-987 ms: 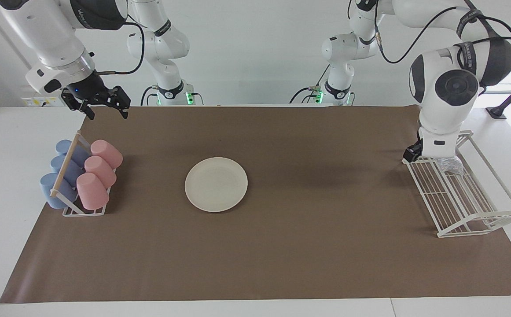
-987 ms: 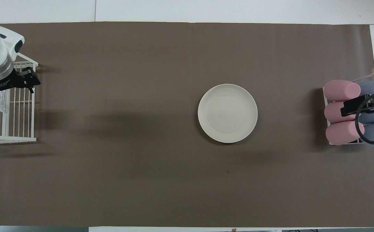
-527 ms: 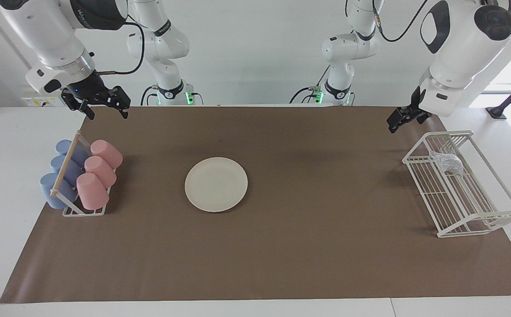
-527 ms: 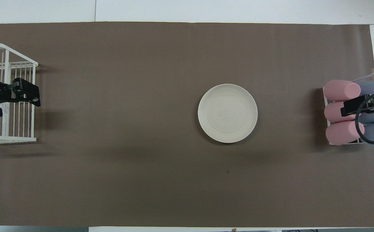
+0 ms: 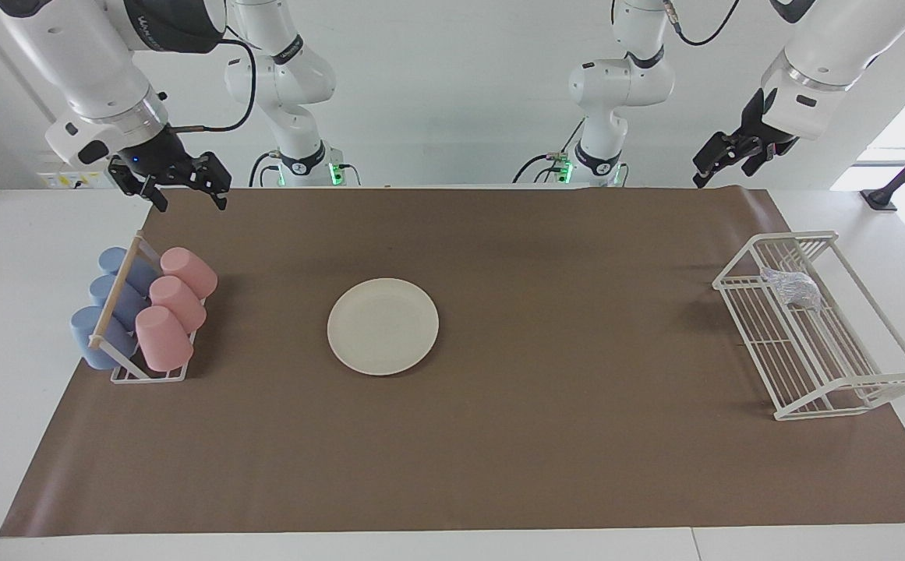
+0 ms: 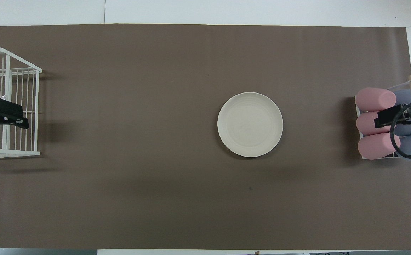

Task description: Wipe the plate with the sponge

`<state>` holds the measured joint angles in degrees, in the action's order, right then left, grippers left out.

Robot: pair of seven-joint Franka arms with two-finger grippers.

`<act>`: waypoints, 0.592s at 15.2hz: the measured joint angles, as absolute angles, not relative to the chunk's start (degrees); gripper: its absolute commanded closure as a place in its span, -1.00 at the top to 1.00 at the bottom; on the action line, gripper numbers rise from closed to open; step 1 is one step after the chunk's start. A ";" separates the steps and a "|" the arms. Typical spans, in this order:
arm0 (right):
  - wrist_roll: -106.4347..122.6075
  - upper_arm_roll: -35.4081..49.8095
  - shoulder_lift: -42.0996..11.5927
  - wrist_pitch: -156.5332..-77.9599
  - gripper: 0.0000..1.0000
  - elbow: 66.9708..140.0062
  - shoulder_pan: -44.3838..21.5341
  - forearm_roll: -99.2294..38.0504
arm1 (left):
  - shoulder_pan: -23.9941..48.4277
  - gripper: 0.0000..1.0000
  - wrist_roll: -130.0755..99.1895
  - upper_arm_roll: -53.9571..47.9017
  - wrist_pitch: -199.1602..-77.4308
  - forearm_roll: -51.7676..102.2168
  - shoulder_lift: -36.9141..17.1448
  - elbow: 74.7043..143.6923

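At the right arm's end of the table the right gripper (image 5: 183, 195) hangs in the air above the brown mat (image 5: 499, 436), its two fingers spread wide and holding nothing. Just under it stands a small cup rack (image 5: 148, 374) with a wooden bar across the top, loaded with three blue cups (image 5: 97, 327) and three pink cups (image 5: 164, 336) lying on their sides, the pink row toward the middle of the table. In the overhead view the same gripper shows over that rack.

The plate (image 5: 383, 326) lies flat on the mat near the middle of the table, cream-white, bare, well apart from both racks and from both grippers.

Toward the left arm's end the left gripper (image 5: 721, 160) is raised high, jaws apart and empty. Below it sits a white wire basket (image 5: 850, 389). The sponge (image 5: 791, 287), a small silvery mesh wad, rests inside the basket at the end nearest the robots, touching the wire floor; no gripper touches it
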<state>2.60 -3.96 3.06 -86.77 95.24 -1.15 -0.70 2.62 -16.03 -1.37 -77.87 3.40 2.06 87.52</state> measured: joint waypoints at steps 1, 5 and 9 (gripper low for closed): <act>2.60 -3.96 3.06 -86.77 1.00 95.24 -1.15 -0.70 | 2.65 1.00 -15.89 -1.23 -77.87 3.71 1.57 87.62; 2.60 -3.96 3.06 -86.77 1.00 95.22 -1.15 -0.70 | 2.69 1.00 -15.73 -1.16 -77.87 3.74 0.68 87.62; 2.60 -3.80 3.06 -86.77 1.00 95.20 -1.15 -0.71 | 2.69 1.00 -12.54 -1.17 -77.99 2.72 0.68 87.59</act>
<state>2.60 -3.80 3.06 -86.77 95.20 -1.15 -0.71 2.69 -12.54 -1.17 -77.99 2.72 0.68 87.59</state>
